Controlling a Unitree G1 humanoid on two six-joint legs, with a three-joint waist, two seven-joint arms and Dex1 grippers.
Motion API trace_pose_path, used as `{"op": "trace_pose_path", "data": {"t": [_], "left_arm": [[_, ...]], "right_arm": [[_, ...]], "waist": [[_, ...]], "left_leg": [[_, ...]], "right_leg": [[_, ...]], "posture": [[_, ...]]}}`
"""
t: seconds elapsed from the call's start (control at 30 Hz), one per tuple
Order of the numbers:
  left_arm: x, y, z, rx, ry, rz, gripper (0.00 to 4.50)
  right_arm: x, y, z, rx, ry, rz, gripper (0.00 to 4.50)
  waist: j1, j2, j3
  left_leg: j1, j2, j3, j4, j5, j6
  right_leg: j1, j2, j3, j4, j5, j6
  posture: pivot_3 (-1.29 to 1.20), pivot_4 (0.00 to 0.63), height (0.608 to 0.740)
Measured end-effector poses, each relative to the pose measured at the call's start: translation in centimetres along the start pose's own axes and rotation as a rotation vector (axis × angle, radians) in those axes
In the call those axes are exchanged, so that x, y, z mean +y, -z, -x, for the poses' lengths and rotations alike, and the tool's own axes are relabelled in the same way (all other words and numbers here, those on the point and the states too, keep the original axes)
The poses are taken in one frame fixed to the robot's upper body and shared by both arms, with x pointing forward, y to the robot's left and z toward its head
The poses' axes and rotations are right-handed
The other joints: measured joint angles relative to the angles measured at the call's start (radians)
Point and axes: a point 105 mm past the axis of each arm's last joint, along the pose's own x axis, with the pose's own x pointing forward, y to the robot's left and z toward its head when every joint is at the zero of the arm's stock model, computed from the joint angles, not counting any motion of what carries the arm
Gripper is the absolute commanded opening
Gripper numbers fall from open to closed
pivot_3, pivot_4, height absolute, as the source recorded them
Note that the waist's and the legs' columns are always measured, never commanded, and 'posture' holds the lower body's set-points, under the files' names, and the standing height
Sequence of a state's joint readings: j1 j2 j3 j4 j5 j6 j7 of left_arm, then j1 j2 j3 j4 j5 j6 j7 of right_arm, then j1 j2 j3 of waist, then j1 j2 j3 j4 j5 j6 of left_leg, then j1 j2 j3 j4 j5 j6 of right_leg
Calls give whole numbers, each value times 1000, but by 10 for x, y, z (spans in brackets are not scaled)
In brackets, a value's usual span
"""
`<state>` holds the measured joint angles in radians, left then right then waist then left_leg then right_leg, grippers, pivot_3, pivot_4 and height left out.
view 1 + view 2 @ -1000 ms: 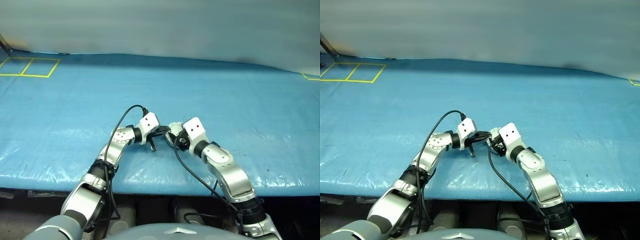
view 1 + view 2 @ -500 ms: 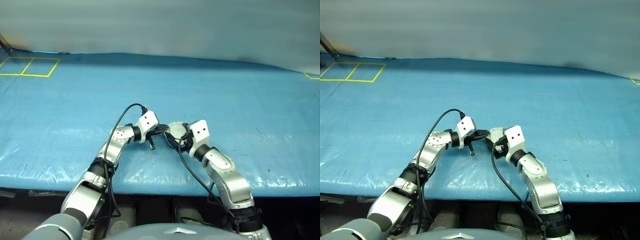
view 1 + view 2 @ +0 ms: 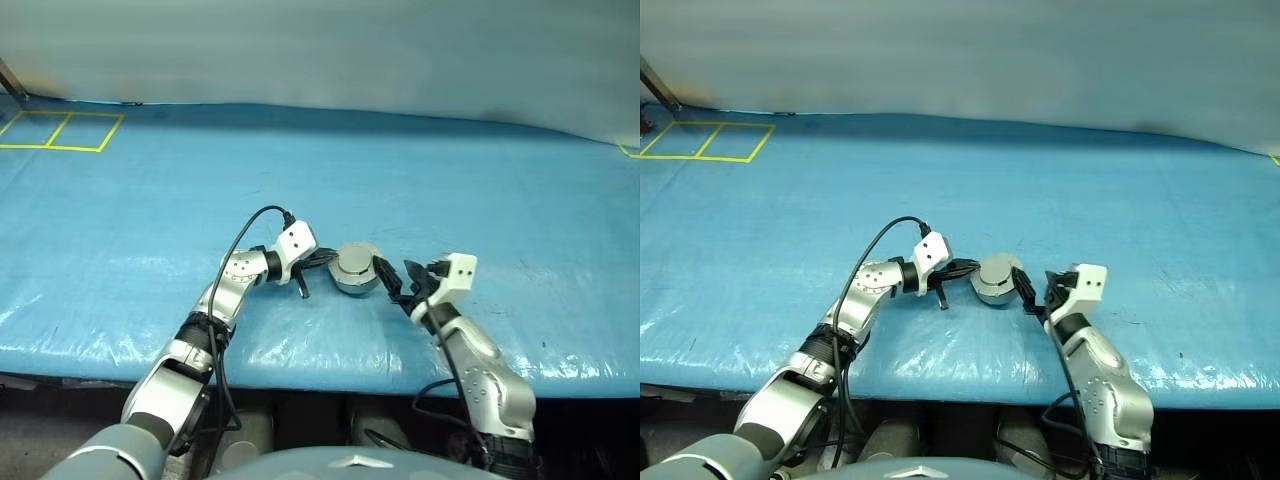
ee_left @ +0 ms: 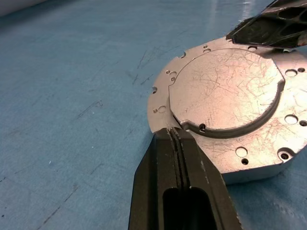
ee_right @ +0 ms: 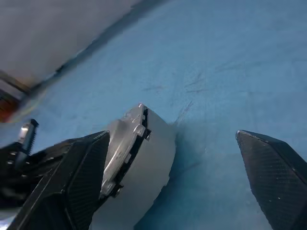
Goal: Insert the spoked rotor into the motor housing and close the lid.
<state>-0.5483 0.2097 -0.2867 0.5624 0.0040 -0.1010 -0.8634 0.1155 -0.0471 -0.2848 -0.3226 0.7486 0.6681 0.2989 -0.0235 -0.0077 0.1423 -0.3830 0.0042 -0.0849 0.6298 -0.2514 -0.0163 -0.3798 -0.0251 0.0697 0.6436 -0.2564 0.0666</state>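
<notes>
Left end effector (image 4: 178, 143) pinched against scratched round metal lid (image 4: 225, 91)

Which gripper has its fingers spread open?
The right gripper, fingers wide apart beside the motor housing; the left gripper is shut against the lid.

A robot test lab or workshop: a wide bench under a shiny blue plastic sheet (image 3: 480, 180), yellow tape squares (image 3: 58, 132) marked at its corner, plain grey wall (image 3: 320, 45) behind.
</notes>
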Motion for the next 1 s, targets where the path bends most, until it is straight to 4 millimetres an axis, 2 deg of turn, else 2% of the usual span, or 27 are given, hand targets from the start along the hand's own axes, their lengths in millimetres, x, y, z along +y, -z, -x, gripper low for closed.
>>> {"op": "trace_pose_path", "data": {"t": [0.07,0.17,0.37,0.5,0.63,0.83,1.0], "left_arm": [[1,0,1,4,2,-6,0],[2,1,3,9,1,-13,0],[2,1,4,15,4,-29,0],[3,3,5,24,2,-34,0],[4,4,6,28,0,-36,0],[5,4,8,33,-2,-39,0],[5,6,9,36,-5,-38,0]], "right_arm": [[2,5,7,31,-44,-118,4437],[10,11,9,80,-94,-179,4437],[28,19,-1,115,-159,-213,4437],[28,22,-6,132,-152,-207,4437],[17,34,-7,171,-104,-220,3228],[18,32,-9,146,-107,-219,1339],[20,32,-10,135,-113,-221,1284]], "waist": [[-2,1,1],[-6,2,1],[-5,2,1],[-4,2,1],[-3,2,1],[-3,2,1],[-3,2,1]], "left_leg": [[0,0,0,0,0,0],[0,0,0,0,0,0],[0,0,0,0,0,0],[0,0,0,0,0,0],[0,0,0,0,0,0],[0,0,0,1,0,0],[1,0,0,1,1,-1]], "right_leg": [[0,0,0,0,0,0],[0,0,0,1,0,0],[0,0,0,1,-1,0],[0,0,0,1,-1,0],[0,0,0,1,-1,0],[0,0,0,1,-1,0],[1,1,0,1,-1,0]], "posture": [[0,150,740],[0,150,740],[0,150,740],[0,150,740],[0,150,740],[0,150,740],[0,150,740]]}}
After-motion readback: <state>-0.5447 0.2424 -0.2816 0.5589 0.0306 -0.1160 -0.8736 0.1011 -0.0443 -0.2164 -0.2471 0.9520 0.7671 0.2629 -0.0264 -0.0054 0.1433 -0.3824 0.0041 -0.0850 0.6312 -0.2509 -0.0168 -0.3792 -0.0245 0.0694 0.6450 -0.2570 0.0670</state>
